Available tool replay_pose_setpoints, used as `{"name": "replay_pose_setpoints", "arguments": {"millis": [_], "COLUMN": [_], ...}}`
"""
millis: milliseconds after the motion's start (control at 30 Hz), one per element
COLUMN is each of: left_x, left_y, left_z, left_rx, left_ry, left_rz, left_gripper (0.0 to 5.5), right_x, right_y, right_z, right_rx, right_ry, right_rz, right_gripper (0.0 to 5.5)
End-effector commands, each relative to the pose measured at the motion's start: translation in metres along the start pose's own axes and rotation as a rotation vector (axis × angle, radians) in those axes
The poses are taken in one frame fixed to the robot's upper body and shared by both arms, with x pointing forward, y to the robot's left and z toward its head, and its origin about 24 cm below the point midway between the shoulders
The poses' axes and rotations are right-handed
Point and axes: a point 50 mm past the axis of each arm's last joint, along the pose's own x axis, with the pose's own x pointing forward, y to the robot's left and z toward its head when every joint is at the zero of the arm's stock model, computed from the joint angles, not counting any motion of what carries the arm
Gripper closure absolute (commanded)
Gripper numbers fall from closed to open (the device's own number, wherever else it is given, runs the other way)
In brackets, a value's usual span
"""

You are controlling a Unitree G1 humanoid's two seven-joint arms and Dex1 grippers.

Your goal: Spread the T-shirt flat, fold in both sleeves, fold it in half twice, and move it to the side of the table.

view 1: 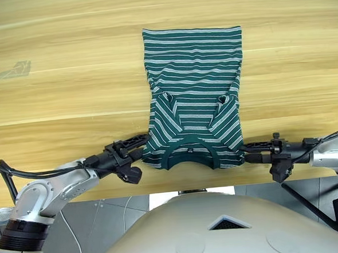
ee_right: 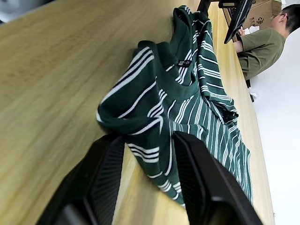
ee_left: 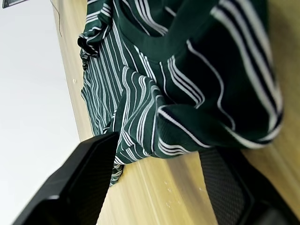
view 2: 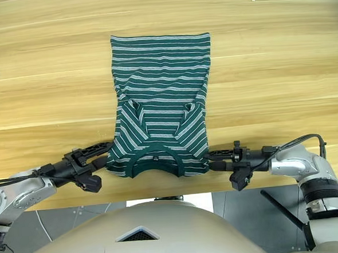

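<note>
Silver-grey shells cover the left arm (view 1: 52, 194) and right arm (view 1: 331, 152); the left tool (view 1: 142, 146) and right tool (view 1: 246, 153) are black (finger pads (ee_right: 110, 173) finely ribbed), trailing thin black cables (view 1: 22, 172).

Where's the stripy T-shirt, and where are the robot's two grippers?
T-shirt (view 1: 194, 73): left eye view, middle of its striped body.
left gripper (view 1: 145, 145): left eye view, midway between its fingertips.
right gripper (view 1: 243, 153): left eye view, midway between its fingertips.

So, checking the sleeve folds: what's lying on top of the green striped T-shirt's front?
The left sleeve and right sleeve lie folded inward on the green striped T-shirt. The chest fabric beneath them is covered.
</note>
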Motion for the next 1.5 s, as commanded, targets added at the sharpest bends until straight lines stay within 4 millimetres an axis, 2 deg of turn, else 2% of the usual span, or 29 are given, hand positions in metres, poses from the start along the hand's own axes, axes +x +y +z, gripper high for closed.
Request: {"name": "replay_pose_setpoints", "arguments": {"millis": [33, 167, 467, 667, 767, 867, 967, 1033, 1167, 1300, 1500], "left_x": [0.001, 0.001, 0.003, 0.002, -0.007, -0.021, -0.032, -0.036, -0.036, -0.043, -0.070], "left_y": [-0.024, -0.023, -0.023, -0.023, -0.019, -0.012, -0.009, -0.007, 0.002, 0.016, 0.023], "left_z": [0.007, 0.008, 0.007, 0.005, -0.003, -0.013, -0.018, -0.014, 0.002, 0.028, 0.031], "left_rx": [0.015, 0.024, 0.021, 0.014, -0.026, -0.129, -0.261, -0.369, -0.585, -0.805, -0.943], "left_ry": [-0.037, -0.050, -0.046, -0.036, 0.016, 0.088, 0.130, 0.118, 0.036, -0.096, -0.108], "left_rz": [-0.202, -0.220, -0.238, -0.246, -0.216, -0.149, -0.115, -0.101, -0.091, -0.169, -0.291], "left_gripper": [2.44, 2.41, 3.77, 4.91, 5.46, 5.48, 5.48, 5.48, 5.48, 5.48, 5.48], "right_x": [0.000, -0.003, 0.000, 0.002, 0.001, -0.006, -0.018, -0.025, -0.026, -0.027, -0.032], "right_y": [-0.001, -0.001, -0.001, 0.002, 0.004, 0.003, 0.004, -0.002, -0.022, -0.038, -0.052], "right_z": [-0.001, -0.002, -0.003, -0.003, -0.004, -0.010, -0.011, -0.004, 0.011, 0.025, 0.042], "right_rx": [0.006, 0.014, 0.027, 0.057, 0.137, 0.291, 0.588, 0.780, 1.001, 1.115, 1.165], "right_ry": [0.011, 0.019, 0.017, 0.018, 0.044, 0.103, 0.156, 0.124, -0.006, -0.123, -0.217], "right_rz": [0.023, 0.022, 0.005, -0.001, -0.009, 0.010, 0.081, 0.117, 0.115, 0.115, 0.115], "right_gripper": [3.59, 4.02, 5.48, 5.50, 5.50, 5.50, 5.50, 5.50, 5.50, 5.50, 5.50]}}
